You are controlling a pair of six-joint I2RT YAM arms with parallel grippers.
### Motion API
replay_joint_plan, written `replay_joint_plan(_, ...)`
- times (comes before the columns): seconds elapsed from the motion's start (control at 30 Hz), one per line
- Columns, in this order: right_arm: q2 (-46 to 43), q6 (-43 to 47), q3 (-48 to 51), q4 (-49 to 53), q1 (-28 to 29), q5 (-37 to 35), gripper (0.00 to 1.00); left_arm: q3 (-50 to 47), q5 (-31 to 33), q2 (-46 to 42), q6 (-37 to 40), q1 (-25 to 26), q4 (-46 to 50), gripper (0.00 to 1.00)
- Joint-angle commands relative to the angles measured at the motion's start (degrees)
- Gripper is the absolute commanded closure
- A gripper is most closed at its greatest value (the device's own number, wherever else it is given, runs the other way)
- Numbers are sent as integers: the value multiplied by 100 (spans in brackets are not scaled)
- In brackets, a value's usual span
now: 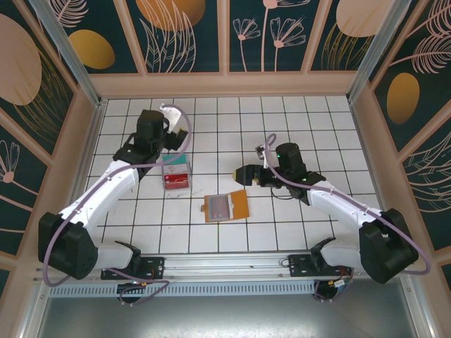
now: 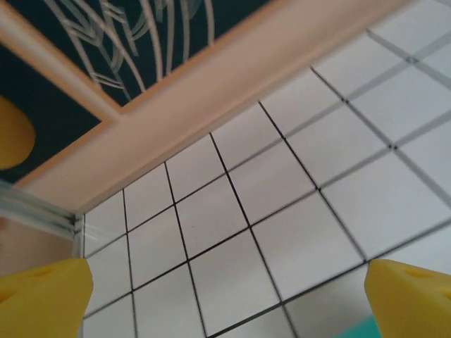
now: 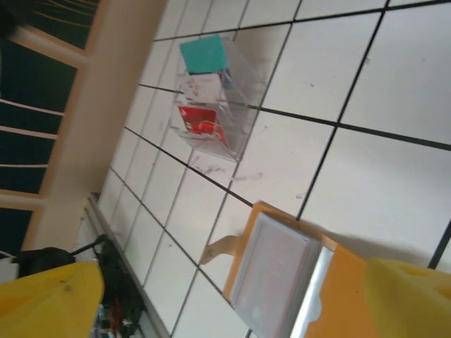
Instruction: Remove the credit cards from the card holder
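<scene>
card holder (image 1: 225,206): small orange-tan leather-like booklet, lying open and flat near the middle of the white tiled table (image 1: 317,134). grey-clear plastic sleeve (image 3: 271,271) faces up. a pale face shows through it; cannot tell whether that is a card.

left of it and apart, a clear plastic stand (image 1: 176,173) carries a thin teal plastic card (image 3: 204,55), a pale card (image 3: 204,84) and a red card (image 3: 201,121).

left pincer (image 2: 225,306): yellow pads (image 2: 42,296) spread wide, nothing between them, just beside the stand's far end.
right pincer (image 3: 225,303): spread wide, empty, hovering beyond the far edge of the holder's right half.

risks:
- the holder looks light and nothing pins it, so a pull on a card would likely drag or fold the whole booklet.
- a tight sleeve could make the pads slip off a thin card edge.
- a careless left-arm swing could tip the stand and spill its cards.

in the way: the stand sits close to the left arm's path toward the holder. the right pincer's path down looks free.
</scene>
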State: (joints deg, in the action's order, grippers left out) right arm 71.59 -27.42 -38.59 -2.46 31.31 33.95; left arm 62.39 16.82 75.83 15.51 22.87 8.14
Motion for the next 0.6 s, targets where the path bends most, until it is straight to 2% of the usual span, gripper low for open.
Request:
replay_joint_plan(0.0,184,-44,-69,245,321,-688,18,317,153,-210,-1668,-26,892,1)
replay_joint_plan(0.1,323,-261,88,228,486,-935,44,288,-306,-424,-2495,-32,1144,6)
replay_joint_plan(0.17,383,-426,238,248,603,-1211,55,243,-665,-551,-3052,-29,1315,10)
replay_joint_plan(0.37,373,-837,733,196,783,-1728,64,-116,-1830,-882,-4267,-29,1503,27)
replay_joint_plan(0.5,429,-1025,968,70,917,-1837,66,-611,-2414,-1114,-4993,-4,1308,32)
replay_joint_plan(0.57,472,-1092,1056,3,979,-1882,68,-939,-2438,-1263,-5261,69,1237,33)
